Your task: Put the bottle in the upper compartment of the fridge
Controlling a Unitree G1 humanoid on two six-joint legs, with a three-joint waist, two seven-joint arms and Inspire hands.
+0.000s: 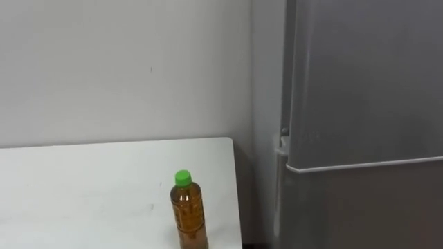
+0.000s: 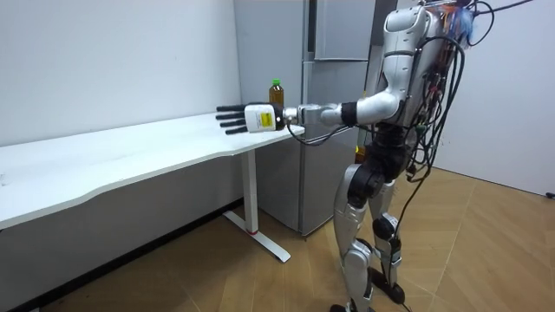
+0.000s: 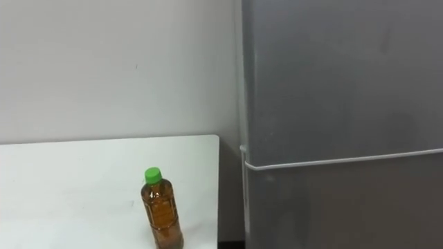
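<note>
1. Left eye view: the bottle (image 1: 188, 211), amber with a green cap, stands upright on the white table (image 1: 83, 187) close to its right edge. Its base is cut off by the bottom of the view.
2. The table's far edge runs along the pale wall (image 1: 104, 69), and its far right corner is rounded. The tabletop to the left of the bottle and behind it is bare.
3. A narrow dark gap separates the table's right edge from the grey fridge (image 1: 367, 104). Both fridge doors are closed. The seam (image 1: 360, 166) between the upper and lower door lies just above the level of the bottle's cap.
4. Right eye view: the same layout, with the bottle just inside the table's right edge and the fridge front flat and shut beside it.
5. Room view: the robot stands upright on the wooden floor (image 2: 486, 243) in front of the fridge, at the table's right end.
6. Its left arm is stretched out level over the table's front edge towards the room view's left. The left hand (image 2: 247, 119) has the back of the palm facing the camera, and its fingers are straight and slightly spread, holding nothing.
7. The bottle stands on the table just behind the wrist. I cannot tell whether they touch.
</note>
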